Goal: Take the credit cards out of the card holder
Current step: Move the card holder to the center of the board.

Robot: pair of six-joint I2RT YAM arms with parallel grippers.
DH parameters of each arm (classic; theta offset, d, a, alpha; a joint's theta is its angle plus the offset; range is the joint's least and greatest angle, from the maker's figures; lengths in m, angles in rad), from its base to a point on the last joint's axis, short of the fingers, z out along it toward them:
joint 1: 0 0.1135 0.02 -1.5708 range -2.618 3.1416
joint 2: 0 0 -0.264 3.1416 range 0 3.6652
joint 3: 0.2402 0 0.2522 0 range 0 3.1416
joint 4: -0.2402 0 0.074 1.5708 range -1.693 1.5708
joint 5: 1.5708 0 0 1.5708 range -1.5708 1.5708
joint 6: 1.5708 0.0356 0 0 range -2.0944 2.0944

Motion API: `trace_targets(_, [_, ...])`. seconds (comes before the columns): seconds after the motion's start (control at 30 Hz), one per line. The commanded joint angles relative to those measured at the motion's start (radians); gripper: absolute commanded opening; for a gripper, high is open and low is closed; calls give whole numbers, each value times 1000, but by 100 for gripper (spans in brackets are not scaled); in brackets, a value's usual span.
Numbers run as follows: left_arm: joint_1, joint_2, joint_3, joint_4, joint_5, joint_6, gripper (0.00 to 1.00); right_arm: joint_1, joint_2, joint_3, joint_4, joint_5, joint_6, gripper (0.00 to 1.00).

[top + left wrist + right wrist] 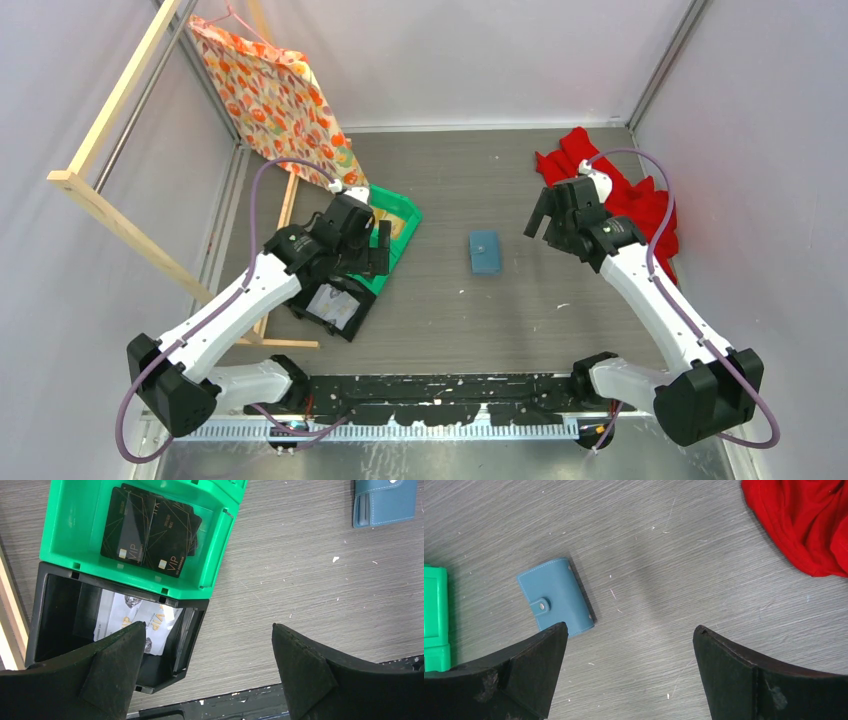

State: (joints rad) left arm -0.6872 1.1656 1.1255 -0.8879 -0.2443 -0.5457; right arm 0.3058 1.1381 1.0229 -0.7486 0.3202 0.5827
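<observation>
Left of the holder, dark cards lie in a green bin. The left claw, also left of the holder, stands wide and empty. The holder lies snapped shut on the counter. Right of the holder, the right claw stands wide and empty.

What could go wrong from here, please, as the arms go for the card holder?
1. The card holder lies flat, its snap tab fastened; the open right gripper may just slide it.
2. One-handed unsnapping could fail while the left gripper hangs by the green bin.
</observation>
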Motion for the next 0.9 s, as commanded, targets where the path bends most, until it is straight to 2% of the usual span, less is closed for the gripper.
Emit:
trace_targets(0.0, [0, -18, 9, 26, -16, -8, 98, 2, 0, 13, 21, 9, -12, 100])
trace_targets(0.1, [0, -31, -5, 41, -1, -1, 98, 2, 3, 10, 23, 10, -10, 100])
trace_targets(0.33, [-6, -3, -40, 102, 180, 22, 96, 2, 25, -5, 29, -28, 13, 100])
trace_targets(0.5, [-100, 102, 15, 76, 205, 16, 95, 2, 84, -28, 84, -156, 35, 100])
trace_targets(0.6, [-118, 163, 40, 72, 233, 11, 95, 7, 162, 3, 86, -263, 50, 100])
trace_targets(0.73, [-127, 188, 63, 82, 238, -13, 95, 46, 204, -5, 170, -304, 75, 100])
trace_targets(0.83, [-127, 177, 65, 96, 217, -53, 95, 54, 246, -12, 255, -378, 92, 83])
trace_targets(0.87, [-127, 171, 63, 100, 208, -67, 95, 55, 273, -1, 270, -396, 96, 74])
